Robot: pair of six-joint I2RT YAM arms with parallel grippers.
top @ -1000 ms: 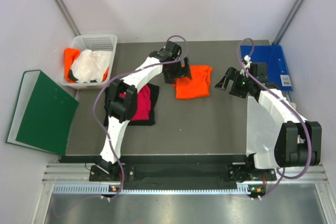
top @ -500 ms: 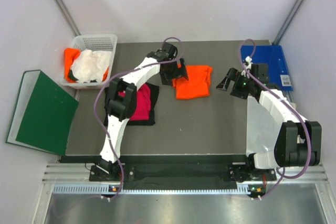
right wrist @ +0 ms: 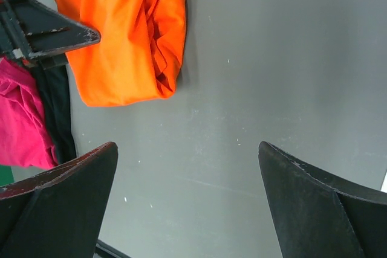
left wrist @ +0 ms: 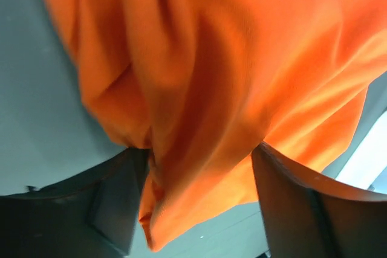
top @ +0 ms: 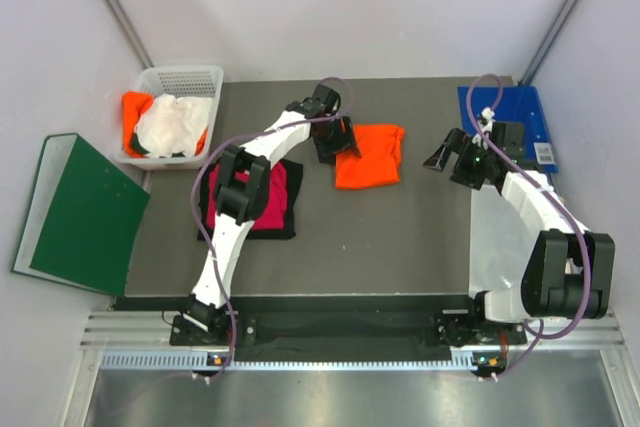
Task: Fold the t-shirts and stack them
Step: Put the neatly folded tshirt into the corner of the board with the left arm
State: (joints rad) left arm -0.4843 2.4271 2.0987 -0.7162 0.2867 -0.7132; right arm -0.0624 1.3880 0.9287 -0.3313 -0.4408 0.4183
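Note:
A folded bright orange t-shirt (top: 372,157) lies on the dark mat; it also shows in the right wrist view (right wrist: 121,34). My left gripper (top: 335,142) is at its left edge. In the left wrist view its jaws stand apart with bunched orange cloth (left wrist: 211,58) filling the gap (left wrist: 196,179). My right gripper (top: 445,154) is open and empty over bare mat (right wrist: 187,167), to the right of the orange shirt. A magenta-pink t-shirt (top: 268,197) lies on a black one (top: 290,228) at mid left. A white shirt (top: 170,125) and an orange one (top: 133,112) sit in the basket.
A white mesh basket (top: 185,77) stands at the back left corner. A dark green binder (top: 80,212) lies off the mat at left. A flat blue folder (top: 515,112) lies at the back right, behind the right arm.
My left gripper has come down onto the orange shirt's left edge. My right gripper has drawn back a little to the right, away from the shirt.

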